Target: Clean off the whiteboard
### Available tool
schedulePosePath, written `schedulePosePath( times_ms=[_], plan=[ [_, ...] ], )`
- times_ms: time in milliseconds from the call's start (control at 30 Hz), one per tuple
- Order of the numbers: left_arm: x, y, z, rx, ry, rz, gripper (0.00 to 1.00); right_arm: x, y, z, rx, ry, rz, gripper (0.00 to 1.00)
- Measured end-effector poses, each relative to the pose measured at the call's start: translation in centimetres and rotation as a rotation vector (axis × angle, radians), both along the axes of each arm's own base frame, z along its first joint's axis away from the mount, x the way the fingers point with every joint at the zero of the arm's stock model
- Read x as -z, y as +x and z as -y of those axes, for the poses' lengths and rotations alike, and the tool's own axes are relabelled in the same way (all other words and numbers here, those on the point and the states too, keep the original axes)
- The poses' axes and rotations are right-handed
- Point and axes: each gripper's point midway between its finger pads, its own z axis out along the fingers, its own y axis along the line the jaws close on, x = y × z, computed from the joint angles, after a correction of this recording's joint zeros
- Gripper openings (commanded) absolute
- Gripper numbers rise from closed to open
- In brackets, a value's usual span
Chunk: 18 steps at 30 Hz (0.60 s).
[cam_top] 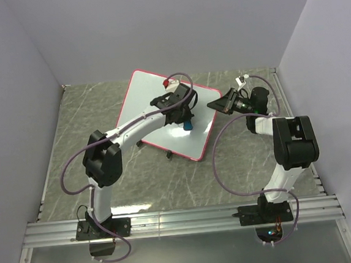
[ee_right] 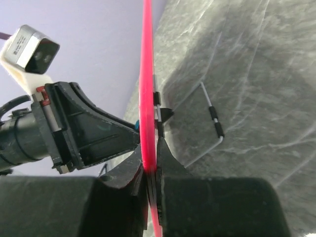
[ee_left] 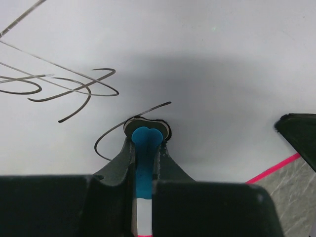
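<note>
The whiteboard, white with a thin pink-red frame, lies tilted on the grey table. Dark scribbles mark its surface. My left gripper is over the board's right half, shut on a small blue eraser whose tip presses on the board beside a curved line. My right gripper is shut on the board's right edge. In the right wrist view its jaws clamp the pink-red frame edge-on, with the left gripper just beyond it.
A wire foot with black sleeves sticks out under the board onto the marble-patterned table. Lilac walls close in the back and both sides. A metal rail carries both arm bases at the near edge.
</note>
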Motion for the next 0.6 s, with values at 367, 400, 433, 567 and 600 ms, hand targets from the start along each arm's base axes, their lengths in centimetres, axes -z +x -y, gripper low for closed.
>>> schedulePosePath(
  times_ms=[367,400,433,567,600],
  plan=[
    [1.9,1.1,-2.5,-0.069,-0.064,0.077,0.0,1.1,-0.1,-0.2,0.001,-0.045,0.017,0.0],
    [2.3,1.4,-4.0,-0.095,-0.062,0.081,0.0,1.1,-0.1,-0.2,-0.001,-0.046,0.018,0.0],
    [2.7,1.9,-5.3,-0.121,-0.069,0.09,0.0,1.1,-0.1,-0.2,-0.001,-0.048,0.019,0.0],
    [4.4,4.1,-12.6,-0.268,-0.069,0.115,0.0,1.0,-0.1,-0.2,-0.006,-0.051,0.024,0.0],
    [4.9,4.7,-14.1,-0.302,-0.061,0.124,0.0,0.9,-0.1,-0.2,-0.008,-0.053,0.03,0.0]
  ],
)
